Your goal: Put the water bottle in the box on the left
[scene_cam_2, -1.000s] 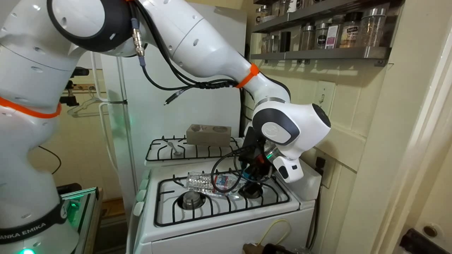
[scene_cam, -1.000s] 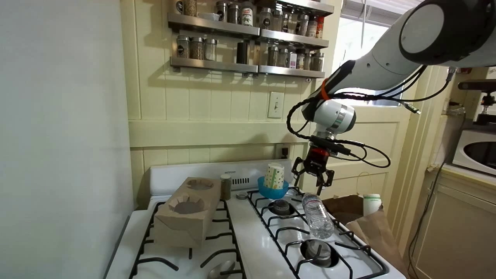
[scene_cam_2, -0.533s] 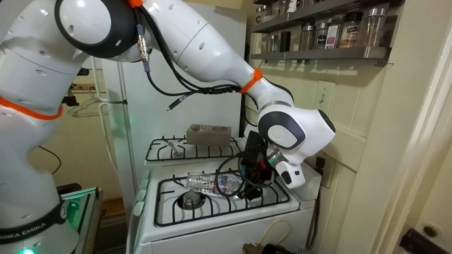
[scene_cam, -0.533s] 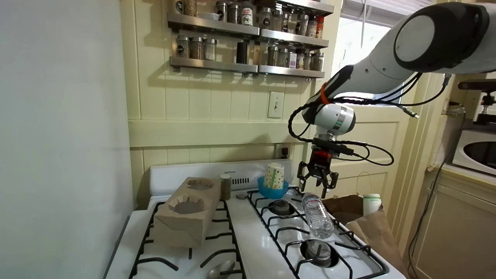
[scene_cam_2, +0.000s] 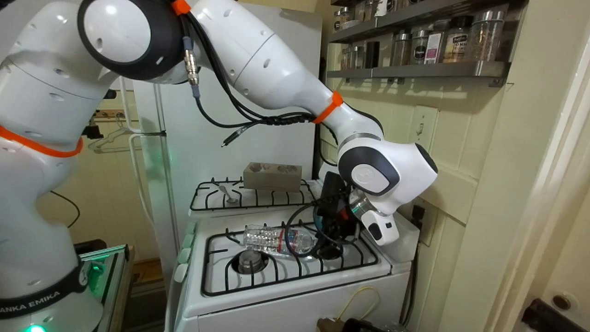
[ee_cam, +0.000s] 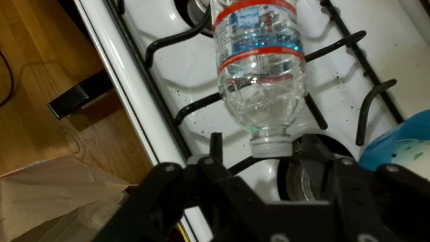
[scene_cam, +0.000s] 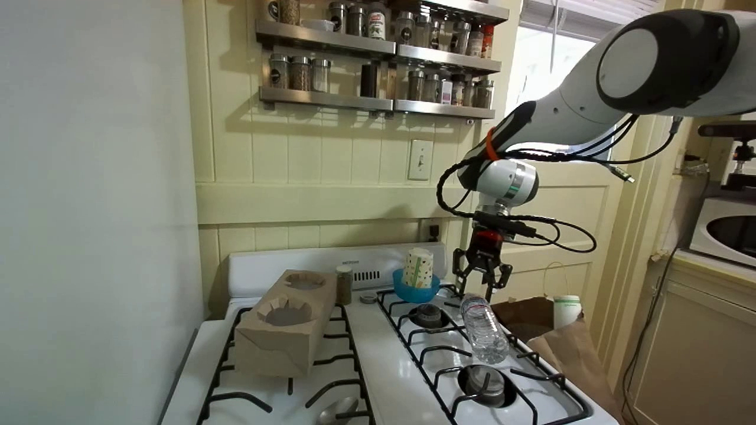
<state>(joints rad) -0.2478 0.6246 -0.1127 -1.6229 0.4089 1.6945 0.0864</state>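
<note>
The water bottle [scene_cam: 484,330], clear with a red-and-blue label and white cap, lies on its side on the black stove grate. It also shows in an exterior view [scene_cam_2: 262,239] behind cables and in the wrist view [ee_cam: 260,67]. My gripper [scene_cam: 475,290] is open and empty above the bottle's cap end. In the wrist view its fingertips [ee_cam: 262,143] stand apart on either side of the cap, which looks lower than them; I see no contact. The tan box [scene_cam: 289,339], with two round holes in its top, sits on the left grate and also shows in an exterior view [scene_cam_2: 273,179].
A blue bowl [scene_cam: 417,293] with patterned paper cups stands close behind the gripper. A spice jar [scene_cam: 344,285] stands beside the box. A spoon [scene_cam: 338,411] lies on the left grate. A brown paper bag [scene_cam: 570,351] is beyond the stove's right edge. Spice shelves [scene_cam: 325,99] hang on the wall.
The gripper has come slightly lower and to the right in an exterior view, then a little back left, and hangs straighter over the bottle's cap end. The bottle and the box have not moved.
</note>
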